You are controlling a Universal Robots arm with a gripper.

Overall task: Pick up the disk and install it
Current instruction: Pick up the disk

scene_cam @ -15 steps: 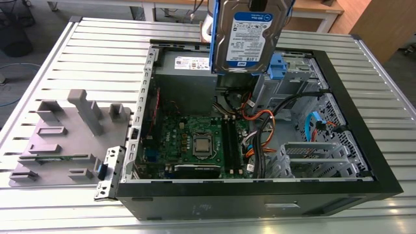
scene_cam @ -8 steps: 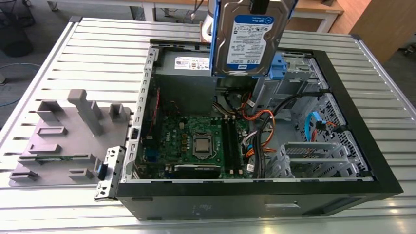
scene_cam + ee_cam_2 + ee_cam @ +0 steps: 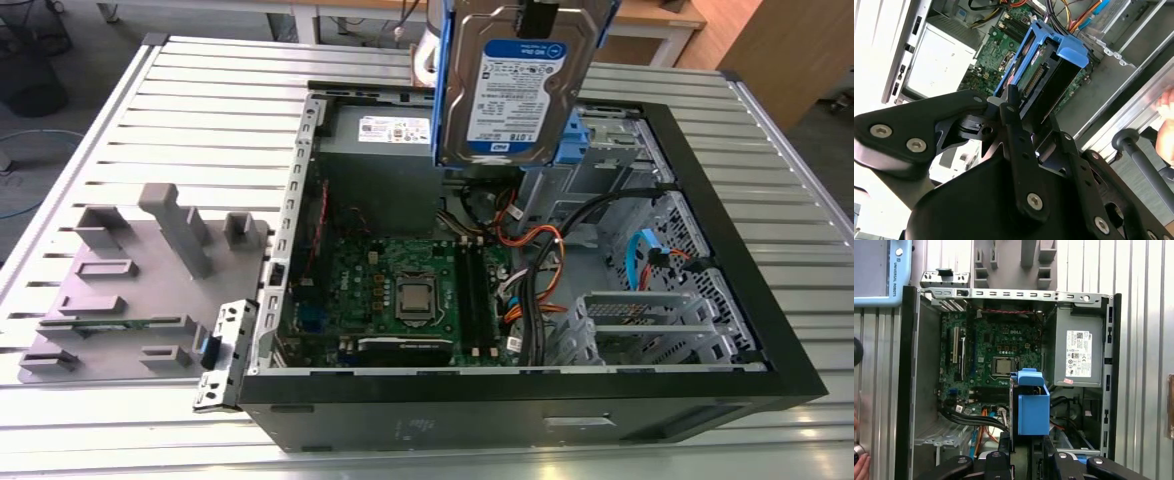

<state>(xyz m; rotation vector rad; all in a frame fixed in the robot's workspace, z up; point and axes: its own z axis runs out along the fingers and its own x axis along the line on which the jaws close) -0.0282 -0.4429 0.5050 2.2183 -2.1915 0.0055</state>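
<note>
The disk [image 3: 514, 90], a silver hard drive with a white-and-blue label and a blue bracket, hangs upright above the back of the open computer case [image 3: 534, 405]. My gripper [image 3: 1029, 107] is shut on it from above, black fingers [image 3: 1013, 107] clamped on its upper end. In the second wrist view the disk [image 3: 1041, 75] points down toward the case interior. In the first wrist view its blue bracket [image 3: 1032, 407] sits just ahead of the gripper [image 3: 1026, 445], over the area between the motherboard [image 3: 996, 352] and the power supply [image 3: 1079, 355].
The case lies on its side on a slatted metal table [image 3: 200, 100], with orange and black cables [image 3: 534, 260] and a metal drive cage [image 3: 654, 325] inside. A grey fixture [image 3: 134, 280] stands at the exterior view's left. A person's hand [image 3: 859, 460] is near the case.
</note>
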